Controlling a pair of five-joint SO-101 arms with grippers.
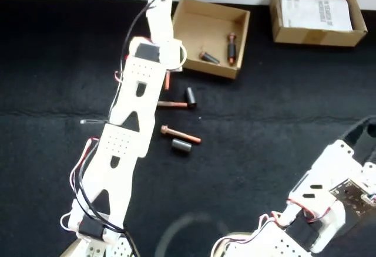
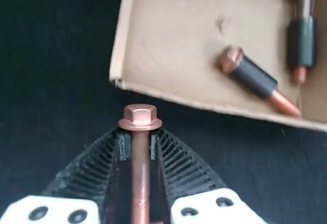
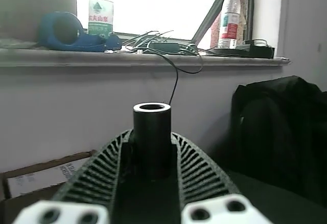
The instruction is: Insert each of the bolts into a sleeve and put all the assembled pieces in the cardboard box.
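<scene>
Holds a copper hex-head bolt (image 2: 140,175) in left claw (image 2: 139,141) beside brown cardboard box (image 2: 168,55), black tubular sleeve (image 3: 152,124) in right claw (image 3: 152,144).

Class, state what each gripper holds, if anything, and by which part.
Left gripper: a bolt, by the shank just below the head. Right gripper: a sleeve, by its lower sides.

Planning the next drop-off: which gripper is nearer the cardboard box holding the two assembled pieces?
Left. The left gripper, shut on a bolt, sits just outside the cardboard box rim; the right gripper, holding a sleeve, is far across the table.
</scene>
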